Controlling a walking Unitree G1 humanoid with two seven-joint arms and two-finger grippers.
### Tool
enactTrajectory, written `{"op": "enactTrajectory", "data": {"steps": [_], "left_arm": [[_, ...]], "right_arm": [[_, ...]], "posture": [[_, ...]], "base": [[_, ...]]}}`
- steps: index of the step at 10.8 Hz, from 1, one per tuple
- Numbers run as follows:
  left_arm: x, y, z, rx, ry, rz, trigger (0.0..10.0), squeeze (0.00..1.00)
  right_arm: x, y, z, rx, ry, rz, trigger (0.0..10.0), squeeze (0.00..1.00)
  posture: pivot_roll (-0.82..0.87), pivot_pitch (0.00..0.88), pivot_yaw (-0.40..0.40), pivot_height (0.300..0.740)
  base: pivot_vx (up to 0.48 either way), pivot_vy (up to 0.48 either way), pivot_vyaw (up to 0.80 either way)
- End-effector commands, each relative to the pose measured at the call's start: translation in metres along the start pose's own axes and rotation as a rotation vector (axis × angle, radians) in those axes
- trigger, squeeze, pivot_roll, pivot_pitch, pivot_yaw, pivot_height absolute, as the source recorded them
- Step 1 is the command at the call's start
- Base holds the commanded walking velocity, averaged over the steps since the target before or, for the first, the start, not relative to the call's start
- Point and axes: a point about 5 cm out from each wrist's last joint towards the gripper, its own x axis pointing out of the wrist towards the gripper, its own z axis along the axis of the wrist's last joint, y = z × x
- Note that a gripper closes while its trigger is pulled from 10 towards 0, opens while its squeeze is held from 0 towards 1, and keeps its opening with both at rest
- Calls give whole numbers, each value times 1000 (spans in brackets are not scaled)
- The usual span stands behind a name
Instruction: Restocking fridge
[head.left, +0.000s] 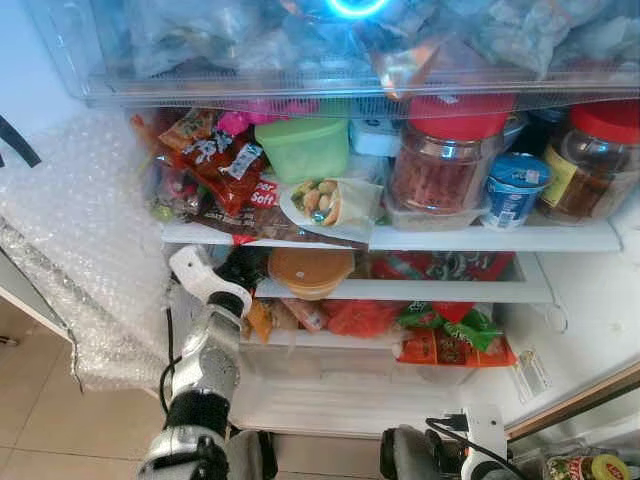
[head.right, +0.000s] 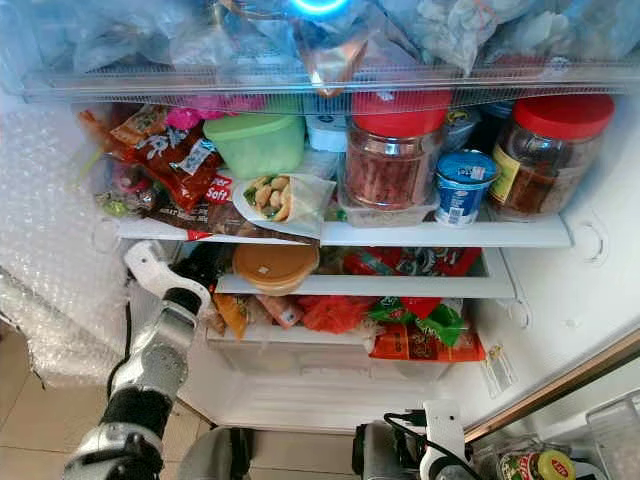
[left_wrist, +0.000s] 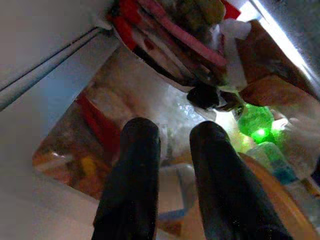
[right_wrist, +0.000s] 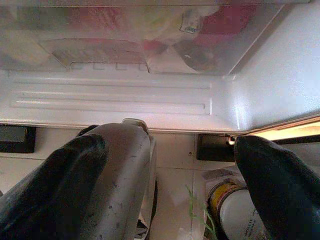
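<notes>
The open fridge has a middle shelf (head.left: 480, 238) packed with red snack packets (head.left: 215, 160), a green tub (head.left: 303, 148), a wrapped snack (head.left: 335, 200), two red-lidded jars (head.left: 445, 160), and a blue cup (head.left: 515, 188). My left arm reaches into the lower shelf at the left. Its gripper (head.left: 240, 268) is beside a brown-lidded tub (head.left: 310, 270). In the left wrist view the left gripper (left_wrist: 172, 145) has a narrow gap with nothing in it, above the tub's lid (left_wrist: 280, 200). My right gripper (right_wrist: 165, 190) hangs low in front of the fridge, open wide.
Bubble wrap (head.left: 90, 230) covers the fridge's left side. Red and green packets (head.left: 440, 335) lie on the lowest shelf above a clear drawer (head.left: 340, 375). A yellow-lidded jar (head.left: 585, 468) stands at the bottom right. A frosted drawer (head.left: 300, 50) spans the top.
</notes>
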Motion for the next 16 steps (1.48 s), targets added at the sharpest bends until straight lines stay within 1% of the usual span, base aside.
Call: {"op": "enactTrajectory", "data": {"steps": [1, 2, 3, 4, 5, 7, 9, 12, 13, 15, 16], "left_arm": [[1, 2, -1, 26, 21, -5, 627, 0], [-1, -3, -10, -10, 79, -77, 10000, 0], [-6, -7, -8, 34, 57, -122, 10000, 0], [-7, -5, -5, 55, 27, -99, 10000, 0], [-10, -2, -3, 113, 17, -94, 10000, 0], [-19, -3, -2, 253, 26, -153, 10000, 0], [-27, -5, 0, 345, 19, -177, 10000, 0], [-38, -9, -8, 441, 54, -237, 10000, 0], [-42, -9, -9, 494, 62, -255, 10000, 0], [-51, -11, -4, 592, 44, -286, 10000, 0], [-54, -12, -3, 606, 42, -295, 10000, 0]], "right_arm": [[-6, -2, -21, 7, 75, -8, 10000, 0], [-6, -2, -21, 8, 74, -8, 10000, 0], [-6, -2, -21, 10, 73, -10, 10000, 0], [-6, -2, -21, 10, 72, -10, 10000, 0], [-6, -2, -21, 12, 71, -9, 10000, 0], [-6, -2, -20, 13, 68, -8, 10000, 0], [-6, -1, -20, 15, 64, -5, 10000, 0], [-6, -1, -19, 19, 63, -8, 10000, 0], [-5, -1, -19, 20, 61, -10, 10000, 0], [-6, -2, -19, 22, 60, -13, 10000, 0], [-5, -2, -19, 21, 60, -13, 10000, 0]], "posture": [[-144, 124, 55, 625], [-145, 123, 56, 625], [-144, 124, 57, 625], [-142, 123, 57, 625], [-143, 121, 58, 625], [-140, 119, 58, 625], [-140, 119, 59, 625], [-140, 116, 59, 625], [-142, 115, 58, 625], [-142, 113, 58, 625], [-140, 113, 57, 625]], "base": [[0, 0, 0], [0, 0, 0], [0, 0, 0], [0, 0, 0], [0, 0, 0], [0, 0, 0], [0, 0, 0], [0, 0, 0], [0, 0, 0], [0, 0, 0], [0, 0, 0]]}}
